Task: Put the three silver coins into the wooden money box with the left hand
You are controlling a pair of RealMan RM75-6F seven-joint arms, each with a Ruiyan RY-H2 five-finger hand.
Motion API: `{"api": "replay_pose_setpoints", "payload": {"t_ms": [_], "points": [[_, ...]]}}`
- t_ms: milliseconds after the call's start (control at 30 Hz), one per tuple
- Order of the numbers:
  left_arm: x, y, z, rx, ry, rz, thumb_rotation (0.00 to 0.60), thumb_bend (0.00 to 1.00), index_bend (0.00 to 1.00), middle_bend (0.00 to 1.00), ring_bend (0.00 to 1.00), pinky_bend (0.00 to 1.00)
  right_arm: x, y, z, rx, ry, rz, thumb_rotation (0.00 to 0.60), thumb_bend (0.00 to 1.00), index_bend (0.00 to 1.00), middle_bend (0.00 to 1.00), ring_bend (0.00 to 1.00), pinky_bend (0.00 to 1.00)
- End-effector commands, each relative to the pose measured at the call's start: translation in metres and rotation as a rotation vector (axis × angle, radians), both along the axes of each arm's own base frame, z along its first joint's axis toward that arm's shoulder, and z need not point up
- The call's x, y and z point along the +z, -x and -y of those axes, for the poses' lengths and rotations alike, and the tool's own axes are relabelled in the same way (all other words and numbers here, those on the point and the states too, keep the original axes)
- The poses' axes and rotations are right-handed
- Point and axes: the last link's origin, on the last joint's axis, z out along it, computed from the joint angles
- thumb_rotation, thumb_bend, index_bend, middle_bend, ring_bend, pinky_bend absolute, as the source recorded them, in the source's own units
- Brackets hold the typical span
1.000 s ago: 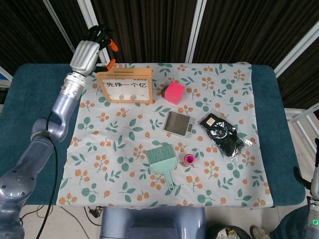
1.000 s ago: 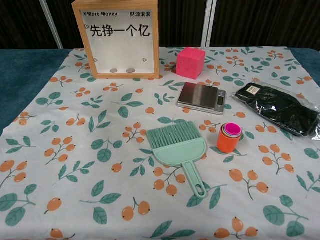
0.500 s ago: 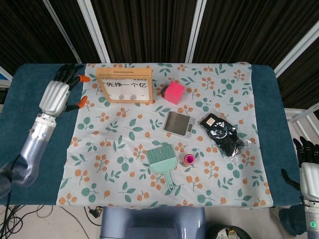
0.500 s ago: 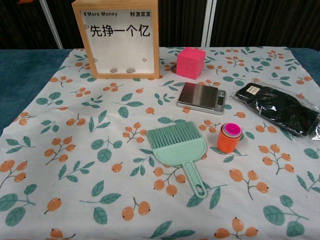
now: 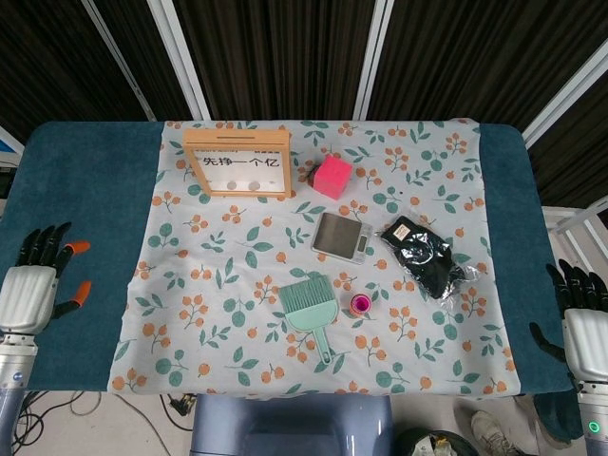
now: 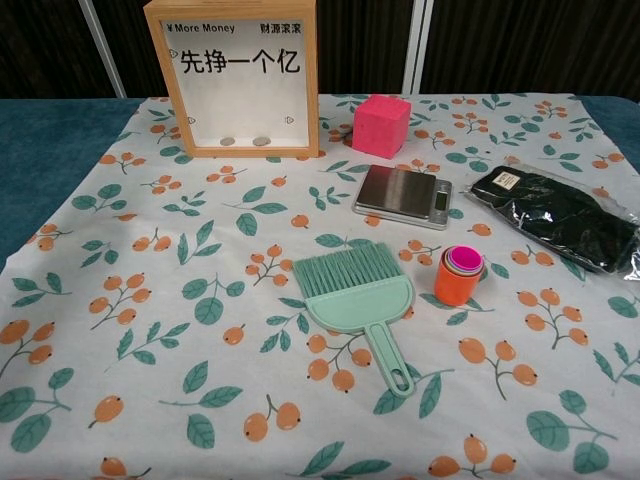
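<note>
The wooden money box (image 5: pixel 237 162) stands upright at the upper left of the floral cloth, and through its clear front two silver coins (image 6: pixel 244 141) lie on its floor. A third coin cannot be made out, and no loose coin shows anywhere on the cloth. Judging from this, the dropping looks finished or nearly so, and the step in hand is parking the arm. To do that well, the arm should stay clear of the box so it is not knocked, and the count inside should be checked before calling it done. The left hand (image 5: pixel 28 293) sits at the lower left of the head view, over the blue bench (image 5: pixel 85 199) beside the cloth, fingers spread wide, holding and touching nothing. The right hand (image 5: pixel 587 323) at the lower right edge is likewise spread and empty.
</note>
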Motion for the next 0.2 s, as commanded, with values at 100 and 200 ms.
{"api": "replay_pose_setpoints", "payload": {"t_ms": [100,200], "points": [[-0.008,0.0,0.018,0.002,-0.028,-0.013,0.6,0.32,0.25,0.01,0.0,0.02,-0.001,0.0,0.001,0.022,-0.012,0.005,0.6,0.36,0.05,0.02,0.01,0.0],[-0.011,0.0,0.025,0.026,-0.026,-0.003,0.6,0.32,0.25,0.01,0.0,0.02,-0.001,-0.001,0.001,0.031,-0.012,0.006,0.6,0.36,0.05,0.02,0.01,0.0]]}}
